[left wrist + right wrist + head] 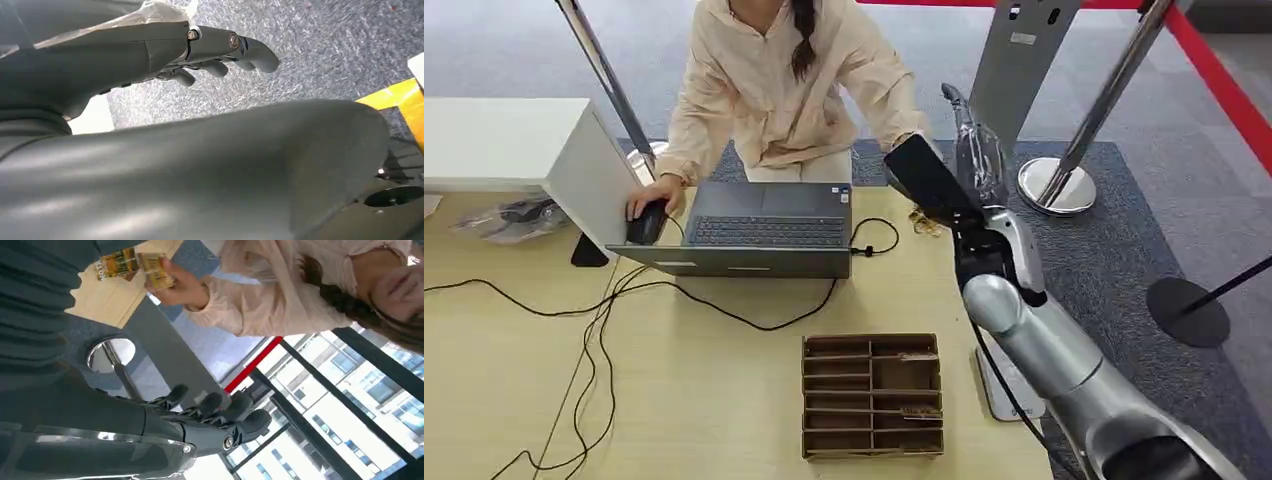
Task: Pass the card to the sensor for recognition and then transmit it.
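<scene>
My right hand [972,135] is raised beyond the table's far right corner, fingers spread and holding nothing; the right wrist view shows the same hand [210,415] bare. A person's hand [180,287] holds yellow cards [156,271] just above the table edge, apart from my fingers. In the head view those cards [921,220] peek out under a black flat panel [924,178] beside my wrist. A white flat device [1002,388] lies at the table's right edge under my forearm. My left hand [220,55] hangs over grey carpet, fingers loosely bent, with nothing in it.
A person sits across the wooden table [724,400] at a laptop [759,235], one hand on a mouse [646,222]. A brown compartment tray [872,395] lies near me. Cables [594,340] cross the left side. Stanchion bases [1056,185] and a grey stand [1014,70] stand at right.
</scene>
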### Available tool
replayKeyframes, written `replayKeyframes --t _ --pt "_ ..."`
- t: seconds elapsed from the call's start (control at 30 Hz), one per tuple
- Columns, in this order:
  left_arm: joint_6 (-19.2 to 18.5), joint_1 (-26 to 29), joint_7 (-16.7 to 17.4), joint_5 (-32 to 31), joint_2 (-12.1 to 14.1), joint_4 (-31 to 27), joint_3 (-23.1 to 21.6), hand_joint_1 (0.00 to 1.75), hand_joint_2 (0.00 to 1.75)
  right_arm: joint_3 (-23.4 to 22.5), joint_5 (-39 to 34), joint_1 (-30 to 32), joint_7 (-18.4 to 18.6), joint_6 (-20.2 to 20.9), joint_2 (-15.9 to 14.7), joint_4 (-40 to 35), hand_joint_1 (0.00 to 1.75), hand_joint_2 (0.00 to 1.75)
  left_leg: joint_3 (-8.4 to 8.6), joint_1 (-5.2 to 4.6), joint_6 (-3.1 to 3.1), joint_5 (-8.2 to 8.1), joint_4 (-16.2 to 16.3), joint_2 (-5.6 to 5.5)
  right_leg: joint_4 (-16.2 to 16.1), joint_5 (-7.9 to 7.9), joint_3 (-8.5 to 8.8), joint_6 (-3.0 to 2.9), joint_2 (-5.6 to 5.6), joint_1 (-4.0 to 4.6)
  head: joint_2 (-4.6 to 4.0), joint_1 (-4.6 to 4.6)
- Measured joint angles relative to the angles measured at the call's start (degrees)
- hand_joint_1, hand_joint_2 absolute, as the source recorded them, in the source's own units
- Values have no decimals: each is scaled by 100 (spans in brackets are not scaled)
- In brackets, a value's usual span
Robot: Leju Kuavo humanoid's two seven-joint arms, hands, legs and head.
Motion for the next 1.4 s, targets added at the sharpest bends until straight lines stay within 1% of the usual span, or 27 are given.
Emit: replayKeyframes --t 0.1,0.13,0.27,0.33,0.4,0.43,0.5,0.57,0.67,0.83,0.93,1.07,1.2,1.4 --pt "22 36 -4 68 2 0 0 0 0 -88 -44 95 -22 -138 -97 -451 0 0 0 0 0 0 0 1 0 0 -1 0 0 0 0 -2" --pt "30 44 -13 101 2 0 0 0 0 -131 -107 142 -24 -166 -142 -682 0 175 -1 0 0 0 0 1 0 0 -2 0 0 0 0 0" --pt "35 70 -26 175 7 2 0 0 0 -276 -258 262 44 -103 -317 -1424 0 175 1 -1 0 0 1 1 -1 0 -2 0 0 0 2 0" --pt "42 72 -42 238 9 2 0 0 0 -341 -376 314 20 28 -426 -1761 0 175 0 -1 0 0 0 1 -2 0 -4 0 0 0 0 0" --pt "59 75 -59 317 15 0 2 0 0 -409 -474 441 17 267 -635 -2235 0 175 0 -1 0 0 4 -3 -4 0 -6 0 -1 0 0 0" --pt "68 87 -70 359 15 2 7 0 0 -470 -496 512 22 414 -792 -2500 0 175 -2 -1 0 0 3 -4 -4 0 -3 1 -2 0 0 0" --pt "77 109 -74 424 20 2 11 0 0 -636 -505 688 90 686 -1012 -2826 0 175 1 -1 1 -3 2 0 -4 0 -3 0 3 0 2 0" --pt "85 102 -76 459 22 2 18 0 0 -780 -420 930 109 839 -1204 -3055 0 175 1 -2 3 -4 2 2 -5 0 -5 0 6 -1 0 0" --pt "103 107 -63 509 26 2 31 0 0 -918 -75 1361 13 985 -1425 -3340 0 175 -3 -2 3 -4 3 1 -7 -1 -5 1 4 -1 0 0" --pt "120 93 0 566 35 2 46 0 0 -1080 507 2059 -225 1112 -1654 -3565 0 175 0 1 2 -5 0 0 -6 -2 -2 0 4 1 0 -2" --pt "140 109 28 608 48 2 52 0 0 -1106 881 2542 -326 1180 -1733 -3598 0 175 -6 2 2 -5 0 -3 -4 -4 -3 1 1 2 0 -2" --pt "160 88 55 627 72 2 55 0 0 -1102 1163 2934 -389 1244 -1810 -3598 0 175 -6 2 2 -5 -1 -2 -4 -4 -3 1 1 2 0 0" --pt "168 88 57 643 83 2 57 0 0 -1045 1351 3237 -398 1259 -1849 -3566 0 175 -6 2 2 -5 -1 -2 -4 -4 -2 1 1 2 2 0" --pt "168 85 57 643 94 2 57 0 0 -925 1432 3474 -437 1231 -1851 -3482 0 175 -6 1 2 -5 -1 -1 -4 -4 -2 1 1 1 0 -2"
